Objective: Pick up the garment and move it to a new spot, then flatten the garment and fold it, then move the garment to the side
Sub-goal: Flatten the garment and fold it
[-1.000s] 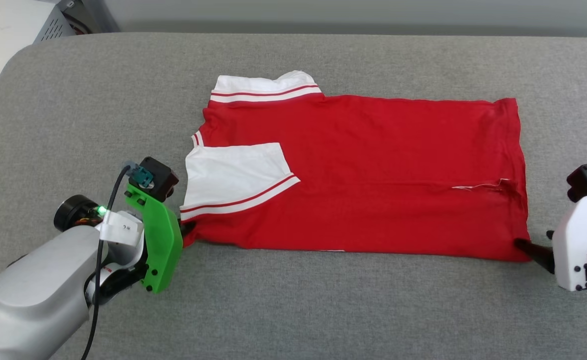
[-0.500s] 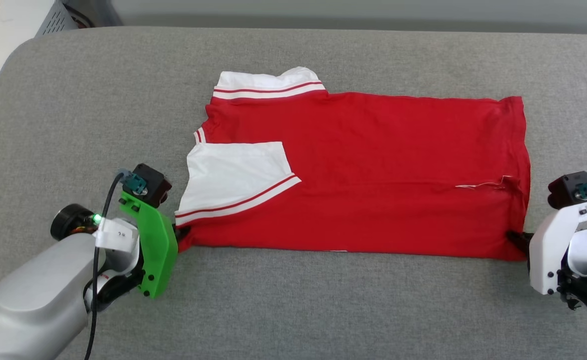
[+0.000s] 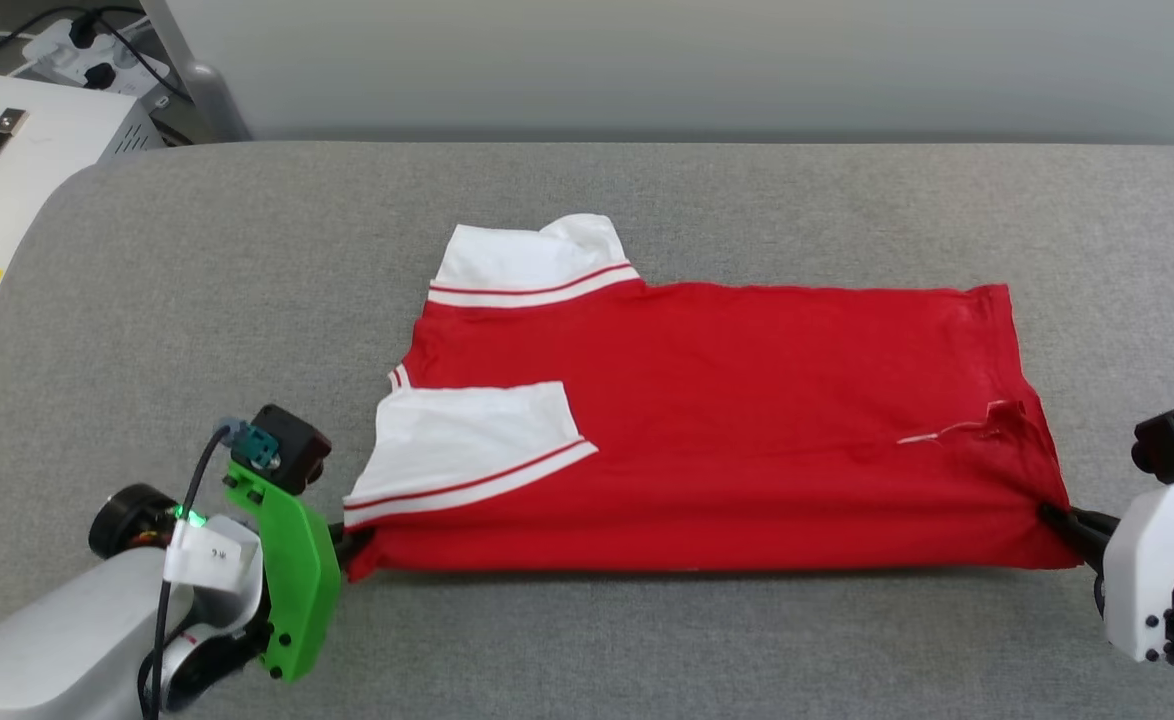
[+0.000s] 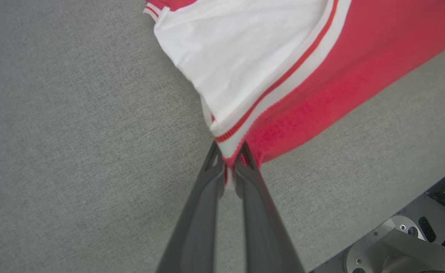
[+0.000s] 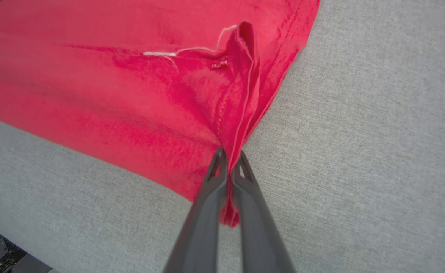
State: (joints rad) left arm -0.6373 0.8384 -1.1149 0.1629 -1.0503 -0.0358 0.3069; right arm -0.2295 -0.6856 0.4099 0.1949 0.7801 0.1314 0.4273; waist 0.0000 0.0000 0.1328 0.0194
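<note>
The garment (image 3: 747, 420), a red jersey with white striped-trim sleeves, lies folded lengthwise on the grey table, plain red side up. One white sleeve (image 3: 467, 450) is folded over its near left part, the other (image 3: 532, 262) sticks out at the far left. My left gripper (image 3: 352, 545) is shut on the garment's near left corner (image 4: 228, 153), pinching the sleeve trim and red cloth. On the near right corner (image 5: 230, 151) my right gripper (image 3: 1057, 518) is shut, with red hem bunched between its fingers (image 5: 207, 197).
The grey padded table (image 3: 647, 190) has bare room all around the garment. A white box (image 3: 17, 170) with cables stands beyond the table's far left corner. The near table edge and robot base (image 4: 408, 242) show in the left wrist view.
My right gripper has closed on the garment's near right corner. The head camera has tilted, so the whole scene sits lower in view. The garment's near edge now looks pulled taut between both grippers.
</note>
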